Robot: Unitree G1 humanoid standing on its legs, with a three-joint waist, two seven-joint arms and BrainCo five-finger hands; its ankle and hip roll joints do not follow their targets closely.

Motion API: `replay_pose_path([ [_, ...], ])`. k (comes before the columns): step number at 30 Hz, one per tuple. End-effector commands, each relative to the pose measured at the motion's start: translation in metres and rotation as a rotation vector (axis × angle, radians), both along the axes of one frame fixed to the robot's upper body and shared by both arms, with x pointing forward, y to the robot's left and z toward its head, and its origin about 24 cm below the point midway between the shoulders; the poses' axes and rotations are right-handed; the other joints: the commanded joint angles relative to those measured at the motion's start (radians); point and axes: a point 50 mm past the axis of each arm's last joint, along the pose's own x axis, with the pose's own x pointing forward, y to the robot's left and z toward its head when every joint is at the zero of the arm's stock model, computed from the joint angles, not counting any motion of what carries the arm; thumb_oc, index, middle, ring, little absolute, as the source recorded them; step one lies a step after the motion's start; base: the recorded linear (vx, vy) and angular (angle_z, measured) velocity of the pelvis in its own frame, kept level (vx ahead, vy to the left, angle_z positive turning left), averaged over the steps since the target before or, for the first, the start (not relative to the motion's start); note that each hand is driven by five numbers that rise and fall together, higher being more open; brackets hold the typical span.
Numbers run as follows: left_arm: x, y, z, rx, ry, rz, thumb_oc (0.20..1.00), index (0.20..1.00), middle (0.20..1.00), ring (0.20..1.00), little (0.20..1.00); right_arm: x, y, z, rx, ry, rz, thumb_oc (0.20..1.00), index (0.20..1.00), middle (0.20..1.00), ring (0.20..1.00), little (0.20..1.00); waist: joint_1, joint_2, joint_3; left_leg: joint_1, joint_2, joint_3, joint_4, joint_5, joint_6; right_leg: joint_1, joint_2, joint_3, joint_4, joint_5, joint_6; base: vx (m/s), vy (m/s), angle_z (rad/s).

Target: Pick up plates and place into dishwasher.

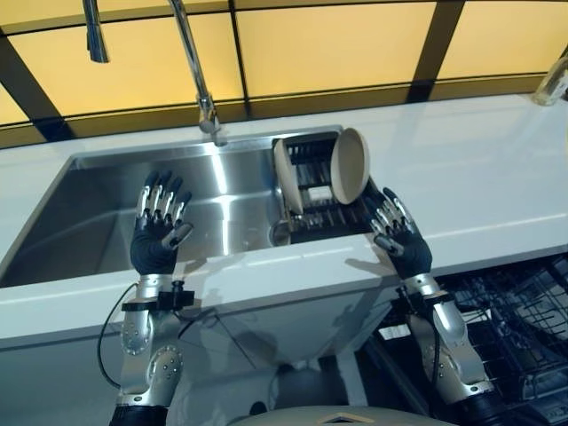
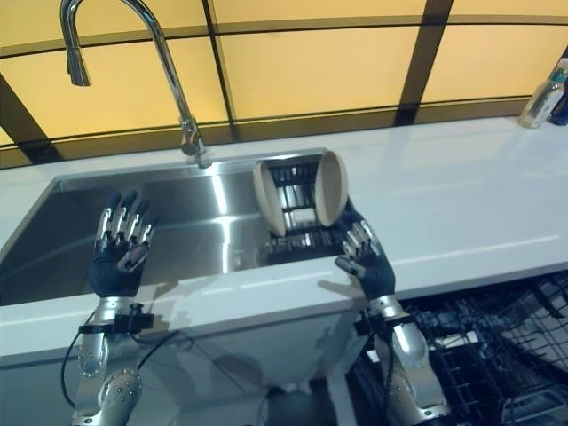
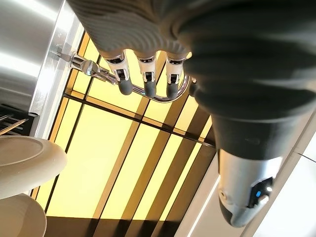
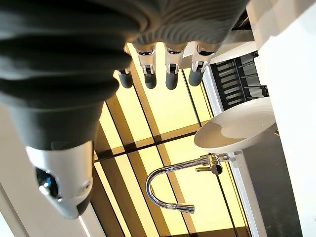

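Two beige plates stand on edge in a black dish rack [image 1: 312,213] at the right end of the steel sink [image 1: 98,217]. One plate [image 1: 287,177] leans at the rack's left, the other plate [image 1: 350,165] at its right. My right hand [image 1: 397,232] is raised, open and empty, over the counter's front edge just right of the rack, its fingers close below the right plate. My left hand [image 1: 158,227] is held up open above the sink's front rim, well left of the rack, holding nothing. The right plate [image 4: 237,124] also shows past my right fingers [image 4: 172,79].
A tall curved faucet [image 1: 195,62] rises behind the sink. White counter [image 1: 479,169] stretches to the right, with a bottle [image 2: 541,99] at its far right corner. Below the counter at right, the open dishwasher's dark wire rack [image 1: 519,328] is pulled out.
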Motion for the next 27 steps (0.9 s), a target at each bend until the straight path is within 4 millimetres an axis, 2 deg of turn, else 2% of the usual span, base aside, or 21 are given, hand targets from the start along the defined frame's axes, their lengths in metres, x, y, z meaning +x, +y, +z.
replay_pose_path([
  [1,-0.002,0.006,0.022,0.088,-0.095,-0.001,1.000,1.000,1.000,1.000,1.000,-0.002,0.000,0.027,0.058,-0.144,-0.002,1.000,1.000,1.000,1.000,1.000,0.028,-0.036,-0.035,-0.063,0.014,0.003,0.059,-0.079,0.001,-0.052,-0.039,-0.038,0.081,-0.065,0.046,0.00,0.000,0.00],
  [13,-0.008,0.007,0.022,0.083,-0.123,-0.007,1.000,1.000,1.000,1.000,1.000,-0.003,-0.002,0.027,0.053,-0.140,-0.010,1.000,1.000,1.000,1.000,1.000,0.029,-0.039,-0.033,-0.059,0.010,0.009,0.056,-0.080,0.005,-0.050,-0.040,-0.036,0.078,-0.064,0.046,0.00,0.000,0.00],
  [21,0.001,0.012,0.019,0.172,-0.071,0.001,1.000,1.000,1.000,1.000,1.000,-0.006,-0.007,0.025,0.052,-0.128,-0.012,1.000,1.000,1.000,1.000,1.000,-0.004,-0.036,-0.043,-0.051,0.009,0.037,0.043,-0.076,0.008,-0.062,-0.041,-0.016,0.072,-0.056,0.053,0.01,0.004,-0.03],
  [24,0.000,0.018,0.024,0.223,-0.115,0.052,1.000,1.000,1.000,1.000,1.000,-0.005,-0.013,0.025,0.045,-0.123,-0.031,1.000,1.000,1.000,1.000,1.000,-0.016,-0.033,-0.047,-0.051,0.007,0.045,0.049,-0.081,0.012,-0.071,-0.040,-0.003,0.075,-0.054,0.054,0.02,0.018,-0.18],
  [27,0.003,0.018,0.038,0.355,-0.193,0.128,1.000,1.000,1.000,1.000,1.000,-0.001,-0.014,0.028,0.039,-0.123,-0.052,1.000,1.000,1.000,1.000,1.000,-0.030,-0.028,-0.044,-0.045,0.006,0.050,0.055,-0.087,0.015,-0.077,-0.036,0.016,0.085,-0.057,0.052,0.01,0.035,-0.06],
])
